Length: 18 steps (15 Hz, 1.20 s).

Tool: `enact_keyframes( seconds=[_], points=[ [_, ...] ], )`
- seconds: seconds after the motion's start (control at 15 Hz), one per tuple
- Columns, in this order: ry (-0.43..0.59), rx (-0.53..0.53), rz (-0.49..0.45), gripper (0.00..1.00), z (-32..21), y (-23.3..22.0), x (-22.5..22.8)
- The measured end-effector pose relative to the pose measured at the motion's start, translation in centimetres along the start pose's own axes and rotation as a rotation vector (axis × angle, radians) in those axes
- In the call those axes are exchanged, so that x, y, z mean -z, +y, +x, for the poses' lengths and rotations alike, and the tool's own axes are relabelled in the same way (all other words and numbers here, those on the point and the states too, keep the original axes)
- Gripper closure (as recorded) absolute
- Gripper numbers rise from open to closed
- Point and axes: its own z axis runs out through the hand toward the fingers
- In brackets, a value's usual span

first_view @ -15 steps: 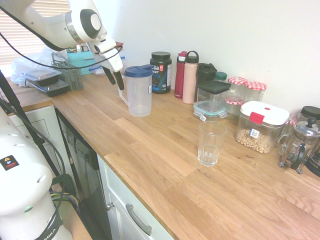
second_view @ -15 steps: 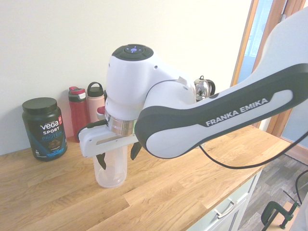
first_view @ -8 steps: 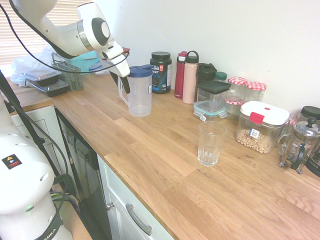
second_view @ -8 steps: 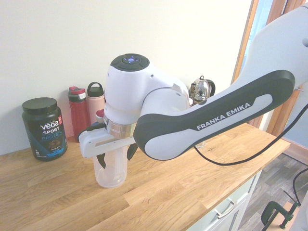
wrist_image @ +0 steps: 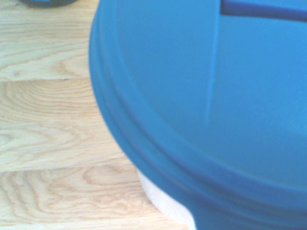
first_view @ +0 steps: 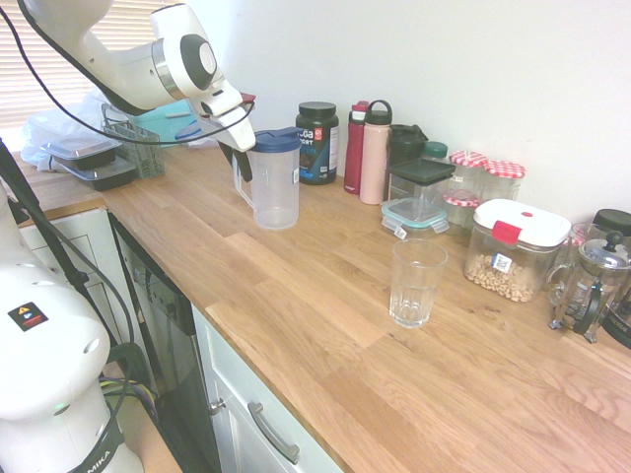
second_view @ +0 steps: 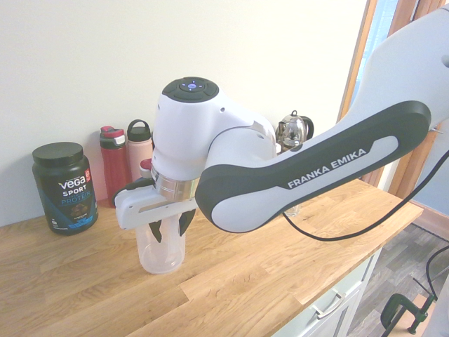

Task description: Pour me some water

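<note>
My tool [first_view: 243, 166] is at the handle side of a clear plastic pitcher [first_view: 276, 187] with a blue lid [first_view: 274, 140], the pitcher standing upright on the wooden bench [first_view: 296, 296]. Its two dark fingers are spread apart, pointing down, with a gap between them; I cannot tell whether they touch the handle [first_view: 244, 187]. Just beside the pitcher, toward the wall, stands a black tub [second_view: 65, 188] lettered "Vega Sport Protein". Farther along the wall from the pitcher come a red bottle [first_view: 356, 148] and a pink bottle [first_view: 376, 158] with a dark looped cap. Well apart from the pitcher, on the opposite side from its handle, an upright clear glass [first_view: 417, 284] stands on the bench. Farther still from the pitcher are a white-lidded container [first_view: 515, 251] of beige pieces and a French press [first_view: 592, 288].
</note>
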Motion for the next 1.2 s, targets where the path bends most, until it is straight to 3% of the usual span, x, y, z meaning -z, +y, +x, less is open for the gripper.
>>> enact_keyframes(
  seconds=[0.73, 1.2],
  points=[
    [-0.010, -0.009, 0.043, 1.00, 0.5, 2.9, 4.4],
    [-0.151, 0.237, 0.043, 1.00, 8.1, 13.6, 13.7]
  ],
)
